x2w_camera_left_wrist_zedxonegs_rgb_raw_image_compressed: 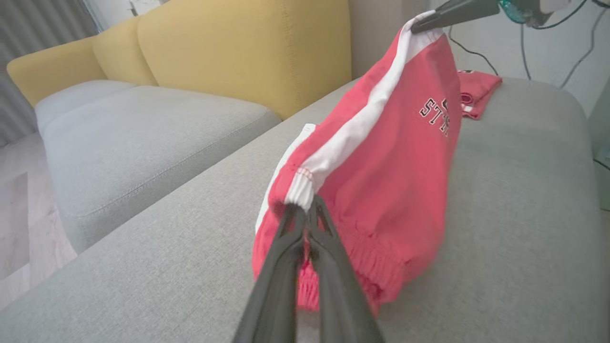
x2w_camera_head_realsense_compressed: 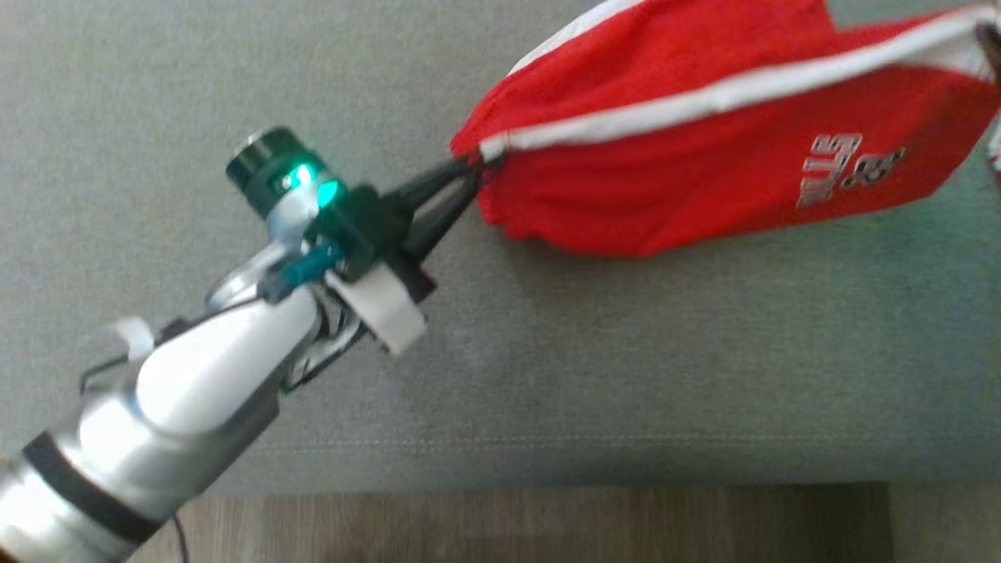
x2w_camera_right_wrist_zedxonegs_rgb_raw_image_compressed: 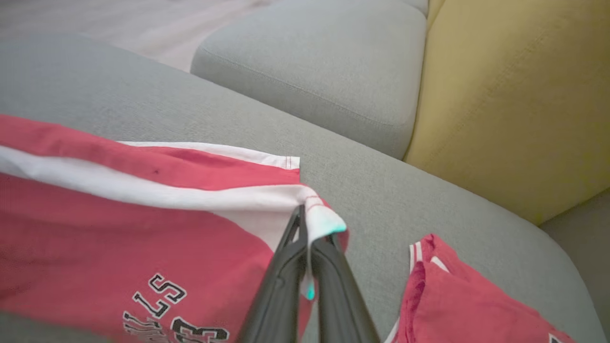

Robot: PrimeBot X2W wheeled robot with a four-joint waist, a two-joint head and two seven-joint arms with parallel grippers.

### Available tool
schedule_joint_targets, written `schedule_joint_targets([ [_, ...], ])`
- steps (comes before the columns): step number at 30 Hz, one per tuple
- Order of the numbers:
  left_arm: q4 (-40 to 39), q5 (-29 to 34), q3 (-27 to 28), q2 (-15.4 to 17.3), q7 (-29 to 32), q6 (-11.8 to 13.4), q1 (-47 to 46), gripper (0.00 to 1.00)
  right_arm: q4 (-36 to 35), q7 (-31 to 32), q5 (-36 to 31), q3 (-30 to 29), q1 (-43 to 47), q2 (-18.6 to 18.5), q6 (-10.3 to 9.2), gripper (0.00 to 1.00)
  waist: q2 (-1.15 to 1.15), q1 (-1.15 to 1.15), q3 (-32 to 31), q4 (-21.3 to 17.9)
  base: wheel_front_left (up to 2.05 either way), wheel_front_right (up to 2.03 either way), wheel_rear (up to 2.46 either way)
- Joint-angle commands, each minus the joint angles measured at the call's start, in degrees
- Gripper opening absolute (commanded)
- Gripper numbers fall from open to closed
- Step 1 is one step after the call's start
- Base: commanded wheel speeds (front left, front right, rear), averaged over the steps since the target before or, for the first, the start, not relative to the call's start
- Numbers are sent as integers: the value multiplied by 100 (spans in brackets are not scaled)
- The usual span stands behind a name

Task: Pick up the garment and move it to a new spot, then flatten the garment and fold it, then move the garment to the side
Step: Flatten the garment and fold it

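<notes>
The garment (x2w_camera_head_realsense_compressed: pixel 704 156) is a pair of red shorts with a white side stripe and grey lettering. It hangs stretched between my two grippers above a grey cushion (x2w_camera_head_realsense_compressed: pixel 547 375), with its lower edge sagging toward the fabric. My left gripper (x2w_camera_head_realsense_compressed: pixel 469 168) is shut on the stripe's end at the elastic waistband, seen close up in the left wrist view (x2w_camera_left_wrist_zedxonegs_rgb_raw_image_compressed: pixel 305 209). My right gripper (x2w_camera_right_wrist_zedxonegs_rgb_raw_image_compressed: pixel 310 224) is shut on the stripe's other end, at the hem. It also appears at the head view's top right corner (x2w_camera_head_realsense_compressed: pixel 989 35) and at the top of the left wrist view (x2w_camera_left_wrist_zedxonegs_rgb_raw_image_compressed: pixel 429 21).
A second red garment (x2w_camera_right_wrist_zedxonegs_rgb_raw_image_compressed: pixel 452 305) lies folded on the same cushion beyond my right gripper. A sofa with a yellow back (x2w_camera_left_wrist_zedxonegs_rgb_raw_image_compressed: pixel 238 47) and grey seat cushions (x2w_camera_left_wrist_zedxonegs_rgb_raw_image_compressed: pixel 133 128) stands beside the cushion. Wooden floor (x2w_camera_head_realsense_compressed: pixel 547 524) runs along the cushion's near edge.
</notes>
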Motion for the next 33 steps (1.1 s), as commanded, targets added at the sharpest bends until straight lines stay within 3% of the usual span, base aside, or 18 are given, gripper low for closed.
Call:
schedule_joint_targets([
  [1, 8, -5, 337, 50, -21, -29, -303, 0, -16, 74, -50, 137, -247, -281, -2, 0, 0, 0, 269, 159, 0, 0, 0],
  [9, 796, -117, 602, -379, -22, -170, -770, 0, 1123, 103, -67, 1083, -1865, -472, -2, 0, 0, 0, 731, 358, 0, 0, 0],
  [20, 1328, -135, 733, -700, -22, -332, -1136, 0, 2661, -348, -93, 2402, -3630, -267, -2, 0, 0, 0, 1160, 486, 0, 0, 0],
  [26, 1433, -15, 760, -807, -22, -368, -1172, 0, 3204, -667, 32, 3101, -4172, -146, -2, 3, 0, 0, 1201, 515, 0, 0, 0],
  [27, 1453, 20, 765, -812, -22, -365, -1162, 0, 3293, -723, 69, 3194, -4224, -131, -2, 10, 0, 0, 1193, 518, 0, 0, 0],
  [28, 1472, 41, 775, -822, -22, -366, -1147, 0, 3389, -773, 107, 3277, -4270, -119, -2, 33, 0, 0, 1182, 521, 0, 0, 0],
  [29, 1492, 42, 806, -836, -22, -357, -1128, 0, 3480, -840, 131, 3348, -4318, -110, -2, 82, 0, 0, 1168, 521, 0, 0, 0],
  [30, 1509, 50, 831, -845, -22, -349, -1113, 31, 3570, -937, 156, 3383, -4358, -91, -2, 100, 0, 0, 1151, 519, 0, 0, 0],
  [32, 1535, 64, 886, -865, -22, -329, -1075, 100, 3724, -1170, 228, 3457, -4394, -41, -2, 100, 0, 0, 1094, 508, 0, 0, 0],
  [33, 1546, 78, 909, -873, -22, -315, -1052, 100, 3790, -1289, 278, 3490, -4394, -21, -2, 100, 0, 0, 1053, 499, 0, 0, 0],
])
